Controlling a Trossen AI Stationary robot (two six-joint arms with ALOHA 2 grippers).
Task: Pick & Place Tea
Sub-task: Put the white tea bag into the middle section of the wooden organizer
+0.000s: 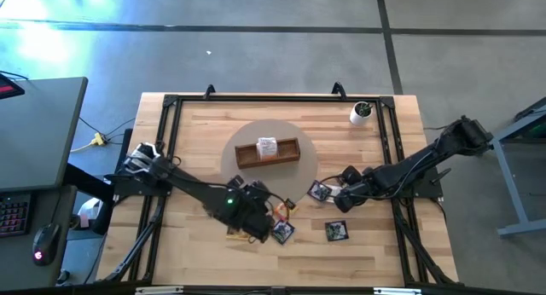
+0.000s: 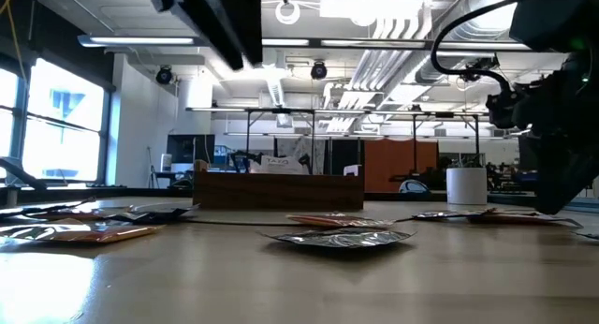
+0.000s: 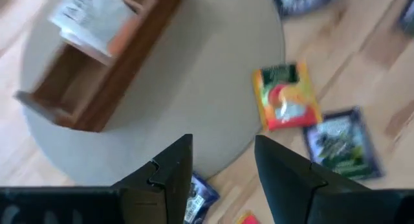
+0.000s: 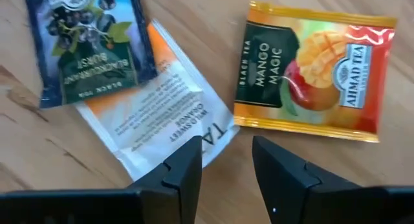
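Note:
The brown tray (image 1: 267,152) stands on a round grey mat (image 1: 294,171) and holds a white-and-orange sachet (image 3: 87,17). Loose tea sachets lie flat on the table: a mango-orange one (image 4: 317,72), a dark blue one (image 4: 90,43) lying over a white-and-orange one (image 4: 155,120), and others (image 1: 335,230) (image 1: 281,231). My left gripper (image 3: 223,159) is open above the mat's near edge (image 3: 213,120), also seen in the high view (image 1: 258,197). My right gripper (image 4: 226,156) is open just above the white-and-orange sachet's corner, right of the mat (image 1: 334,195).
A small white cup (image 1: 361,112) stands at the table's far right corner. An orange sachet (image 3: 284,98) and a dark blue one (image 3: 336,143) lie right of the mat. In the low view, sachets (image 2: 342,236) (image 2: 84,232) lie in front of the tray (image 2: 278,188).

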